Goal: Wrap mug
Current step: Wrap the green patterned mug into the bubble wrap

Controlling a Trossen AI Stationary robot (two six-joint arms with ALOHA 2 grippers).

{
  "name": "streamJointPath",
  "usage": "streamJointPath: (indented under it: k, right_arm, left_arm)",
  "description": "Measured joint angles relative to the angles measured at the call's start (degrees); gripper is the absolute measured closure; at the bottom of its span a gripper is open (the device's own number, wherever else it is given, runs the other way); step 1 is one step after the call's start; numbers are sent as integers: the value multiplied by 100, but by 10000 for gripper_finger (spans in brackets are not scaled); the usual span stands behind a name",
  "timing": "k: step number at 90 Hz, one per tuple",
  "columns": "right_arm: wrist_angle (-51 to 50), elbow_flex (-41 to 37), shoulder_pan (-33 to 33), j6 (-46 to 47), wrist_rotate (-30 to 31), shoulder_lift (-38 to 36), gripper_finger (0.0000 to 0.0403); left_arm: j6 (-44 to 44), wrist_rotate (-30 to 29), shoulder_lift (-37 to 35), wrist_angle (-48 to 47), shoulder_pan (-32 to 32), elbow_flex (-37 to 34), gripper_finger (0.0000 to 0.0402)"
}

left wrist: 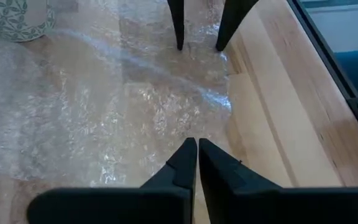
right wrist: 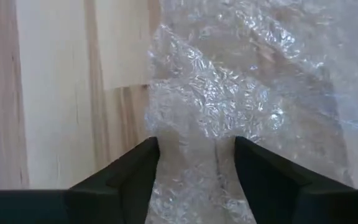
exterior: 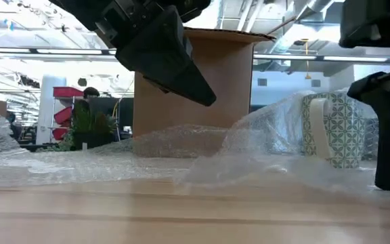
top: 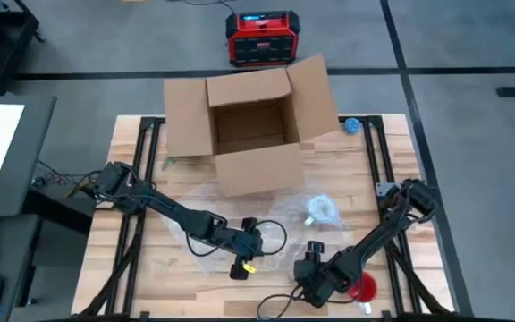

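A white mug with a green pattern (top: pixel 320 210) stands upright on a sheet of clear bubble wrap (top: pixel 240 210) in the middle of the table. The wrap rises in loose folds (exterior: pixel 276 129) in front of it. The mug also shows in the left wrist view (left wrist: pixel 17 18). My left gripper (left wrist: pixel 196 149) is shut and hovers above the wrap's near part (exterior: pixel 181 74), left of the mug. My right gripper (right wrist: pixel 194 155) is open, its fingers (left wrist: pixel 179 37) pointing down on either side of the wrap's near right edge, nearer than the mug. My right gripper stands over the wrap's near edge (right wrist: pixel 194 134) with one finger on each side of a strip of it. I cannot tell whether the fingertips touch the wrap or the table.
An open cardboard box (top: pixel 249 134) stands at the table's far middle, behind the wrap. A small blue thing (top: pixel 352 125) lies far right and a red thing (top: pixel 362 288) near right, by the right arm. Bare wood (top: pixel 195 286) lies along the near edge.
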Motion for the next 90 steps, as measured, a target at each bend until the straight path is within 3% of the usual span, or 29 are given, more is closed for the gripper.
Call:
streamJointPath:
  k: [25,42,66,90]
  right_arm:
    - [-375,254,7,-149,47,-15,392]
    - [-1028,758,98,-342,-9,-314,393]
    - [-1422,788,220,-321,35,-902,401]
    - [-1067,791,519,-310,1,-968,402]
  left_arm:
    - [0,0,0,-2,-34,0,402]
    - [0,0,0,53,-60,0,402]
    - [106,0,0,500,-70,0,402]
    - [1379,-424,0,2111,2,0,402]
